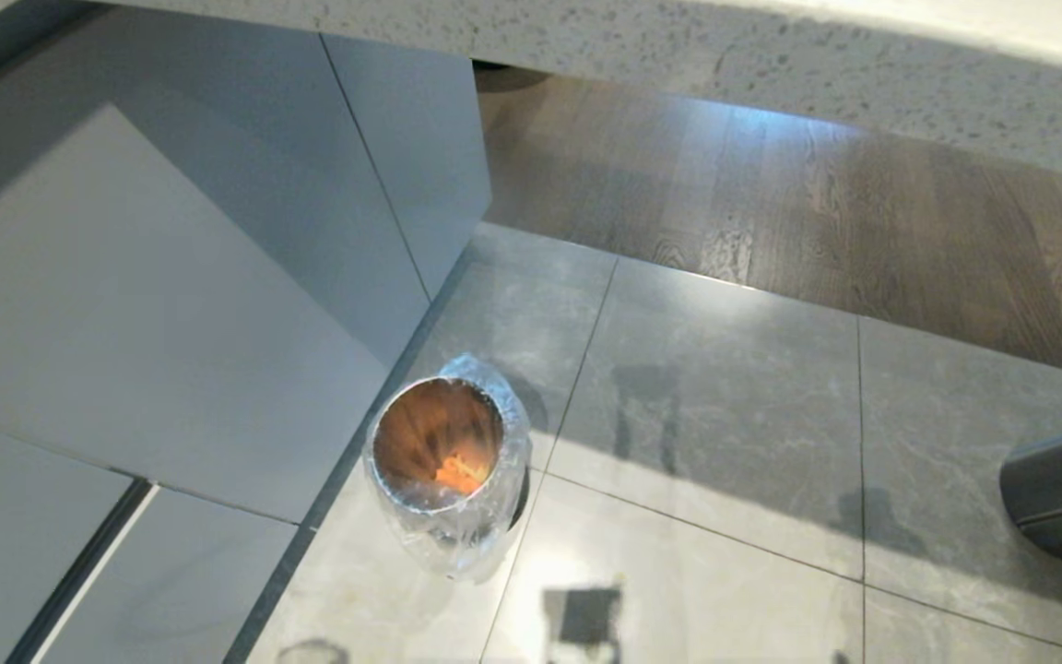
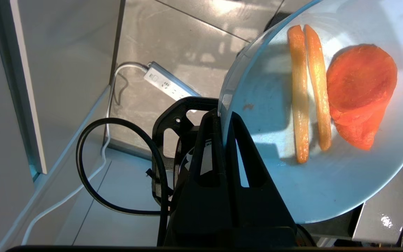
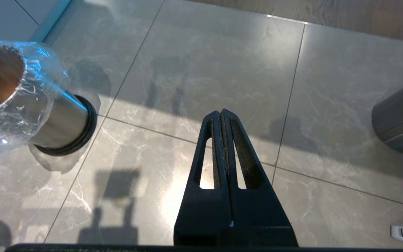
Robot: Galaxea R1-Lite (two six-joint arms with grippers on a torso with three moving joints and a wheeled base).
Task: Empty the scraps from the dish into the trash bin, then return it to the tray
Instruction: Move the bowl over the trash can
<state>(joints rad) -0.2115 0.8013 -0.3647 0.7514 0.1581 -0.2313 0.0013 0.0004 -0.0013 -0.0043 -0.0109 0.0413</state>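
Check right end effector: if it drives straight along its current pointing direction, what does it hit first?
Likely only the grey tile floor. The right end effector is shut and empty; trash bin and steel cylinder sit off to either side.

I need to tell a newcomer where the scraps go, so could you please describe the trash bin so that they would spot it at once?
On the grey tiled floor, look along the foot of the pale grey cabinet. The trash bin stands right beside its base: small and round, coppery-brown inside, with a few orange bits at its bottom. Its crinkled clear plastic liner sets it apart from the plain grey cylinder on the robot's right.
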